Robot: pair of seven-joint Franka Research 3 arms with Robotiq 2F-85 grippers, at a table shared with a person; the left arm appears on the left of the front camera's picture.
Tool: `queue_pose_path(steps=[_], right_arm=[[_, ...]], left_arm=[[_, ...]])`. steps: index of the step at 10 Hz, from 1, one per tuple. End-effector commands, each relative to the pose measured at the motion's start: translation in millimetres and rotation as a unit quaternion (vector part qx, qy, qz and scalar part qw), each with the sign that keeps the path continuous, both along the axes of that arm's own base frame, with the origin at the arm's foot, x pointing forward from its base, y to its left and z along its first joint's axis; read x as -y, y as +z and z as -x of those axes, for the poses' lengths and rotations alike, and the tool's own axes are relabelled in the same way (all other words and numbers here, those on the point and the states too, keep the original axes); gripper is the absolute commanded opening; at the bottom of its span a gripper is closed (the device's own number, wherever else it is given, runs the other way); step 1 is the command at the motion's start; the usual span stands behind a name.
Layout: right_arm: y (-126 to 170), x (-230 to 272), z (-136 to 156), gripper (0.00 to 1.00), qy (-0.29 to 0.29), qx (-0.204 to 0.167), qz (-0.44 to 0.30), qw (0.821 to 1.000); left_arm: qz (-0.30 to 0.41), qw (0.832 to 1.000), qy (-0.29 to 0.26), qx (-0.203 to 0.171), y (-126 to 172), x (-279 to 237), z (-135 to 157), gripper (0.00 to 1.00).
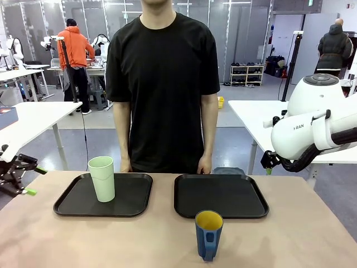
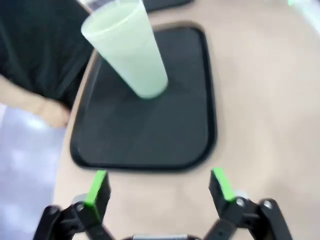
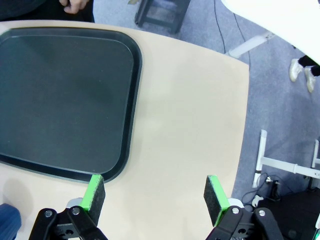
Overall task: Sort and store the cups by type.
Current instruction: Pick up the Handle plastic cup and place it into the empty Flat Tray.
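A tall mint-green tumbler (image 1: 102, 178) stands upright on the left black tray (image 1: 134, 204). In the left wrist view the tumbler (image 2: 127, 47) is at the tray's (image 2: 150, 130) far end. My left gripper (image 1: 35, 181) hangs open and empty beyond the table's left edge; seen from its wrist, the left gripper (image 2: 160, 187) is short of the tray's near rim. A dark blue mug (image 1: 208, 234), yellow inside, stands on the bare table in front of the right tray (image 1: 220, 195). My right gripper (image 3: 155, 192) is open and empty over the bare table just right of that tray. A sliver of the mug (image 3: 7, 220) shows at lower left.
A person in a black shirt stands at the far side, hands (image 1: 204, 166) resting at the table edge behind the trays. My right arm (image 1: 312, 128) is raised at the right. The table's right edge (image 3: 240, 125) drops off to the floor.
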State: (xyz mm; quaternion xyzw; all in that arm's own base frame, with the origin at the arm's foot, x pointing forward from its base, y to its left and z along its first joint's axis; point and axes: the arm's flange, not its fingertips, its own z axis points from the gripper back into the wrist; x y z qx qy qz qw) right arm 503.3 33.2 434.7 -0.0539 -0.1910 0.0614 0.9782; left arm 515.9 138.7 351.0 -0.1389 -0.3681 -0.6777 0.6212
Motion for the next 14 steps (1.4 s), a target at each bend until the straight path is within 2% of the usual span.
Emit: queue_pose_path(steps=[1,2,4,5,6,14], right_arm=[[1.2,0.3,-0.9,1.00,-0.001,0.001,0.001,1.000],[1.2,0.3,-0.9,1.00,-0.001,0.001,0.001,1.000],[1.2,0.3,-0.9,1.00,-0.001,0.001,0.001,1.000],[1.2,0.3,-0.9,1.00,-0.001,0.001,0.001,1.000],[1.2,0.3,-0.9,1.00,-0.001,0.001,0.001,1.000],[1.2,0.3,-0.9,1.00,-0.001,0.001,0.001,1.000]], left_arm=[[-0.101,0.992,0.062,-0.046,5.9,29.5,43.1,1.00],[-0.139,0.983,0.097,-0.075,9.3,28.9,52.8,1.00],[-0.145,0.982,0.092,-0.084,13.3,26.8,50.7,1.00],[-0.140,0.982,0.093,-0.081,12.6,23.6,44.4,1.00],[-0.148,0.983,0.095,-0.059,5.7,22.8,55.9,1.00],[-0.148,0.983,0.095,-0.059,5.7,22.8,55.9,1.00]])
